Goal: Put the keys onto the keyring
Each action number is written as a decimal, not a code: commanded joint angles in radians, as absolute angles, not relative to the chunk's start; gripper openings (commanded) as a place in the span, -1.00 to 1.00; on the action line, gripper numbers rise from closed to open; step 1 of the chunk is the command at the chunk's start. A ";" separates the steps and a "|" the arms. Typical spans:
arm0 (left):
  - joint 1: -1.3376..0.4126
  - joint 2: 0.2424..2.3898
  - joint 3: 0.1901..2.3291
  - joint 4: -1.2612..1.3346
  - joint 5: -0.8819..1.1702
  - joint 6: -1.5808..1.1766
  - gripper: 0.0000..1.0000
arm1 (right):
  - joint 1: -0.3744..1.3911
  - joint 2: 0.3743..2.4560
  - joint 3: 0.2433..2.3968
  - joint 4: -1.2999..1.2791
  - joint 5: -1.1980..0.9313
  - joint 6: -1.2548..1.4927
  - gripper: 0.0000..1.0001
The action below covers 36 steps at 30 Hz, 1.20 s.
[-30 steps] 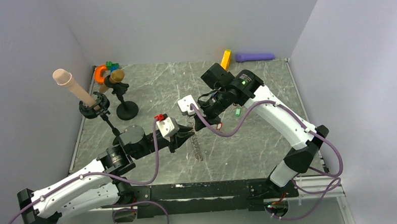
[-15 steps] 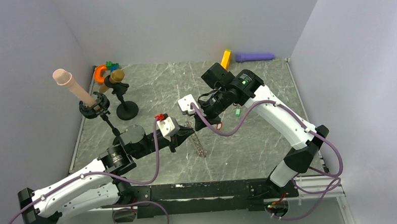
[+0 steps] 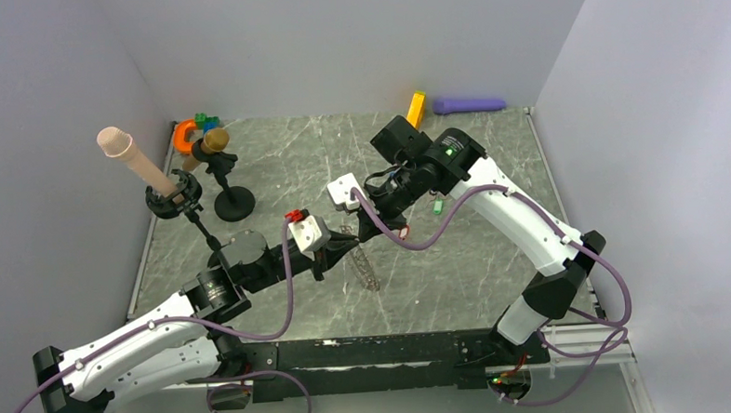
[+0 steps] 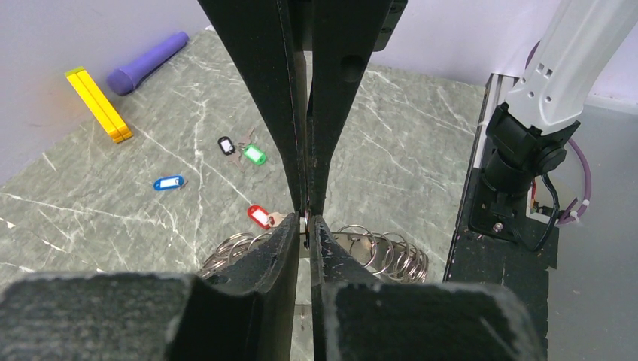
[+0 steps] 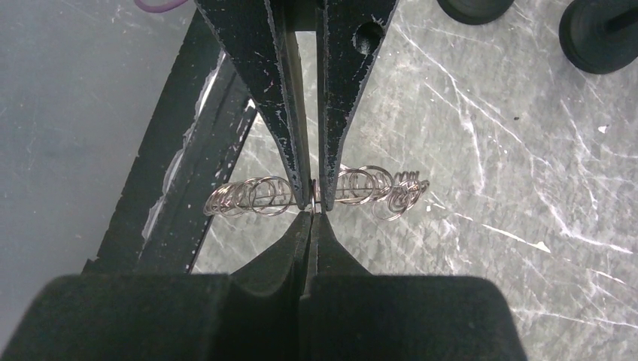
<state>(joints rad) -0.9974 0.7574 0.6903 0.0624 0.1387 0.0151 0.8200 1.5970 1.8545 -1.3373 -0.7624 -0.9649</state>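
The keyring (image 5: 361,186), a string of silver wire rings, hangs above the marble table between both grippers. In the top view it (image 3: 367,270) droops below the meeting fingertips. My left gripper (image 4: 307,220) is shut on one ring, tip to tip with my right gripper (image 5: 312,213), which is shut on the same stretch. Rings (image 4: 387,253) spread to either side of the fingers. The keys lie loose on the table beyond: red (image 4: 259,216) nearest, blue (image 4: 168,183), black (image 4: 226,145) and green (image 4: 254,155).
A long yellow block (image 4: 98,104) and a purple cylinder (image 4: 147,62) lie by the far wall. Two black stands (image 3: 234,205) with props stand at the left, one bearing a peach cylinder (image 3: 136,159). The black frame rail (image 3: 377,350) runs along the near edge.
My left gripper's fingers have closed in on the keyring. The dangling end of the chain has drawn up a little. The right arm has barely moved.
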 commanded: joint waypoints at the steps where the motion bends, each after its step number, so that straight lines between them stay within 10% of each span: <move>1: -1.000 0.755 0.679 0.086 0.144 0.009 -0.68 | 0.822 1.563 1.888 -1.299 -0.791 -0.950 -1.00; 36: -1.000 0.680 0.601 0.205 0.098 -0.051 -0.63 | 0.820 1.559 1.870 -1.279 -0.804 -0.927 -1.00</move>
<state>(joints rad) -0.9974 0.6827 0.6086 0.1287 0.1009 -0.0235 0.8200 1.5967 1.8542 -1.3220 -0.7658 -0.9386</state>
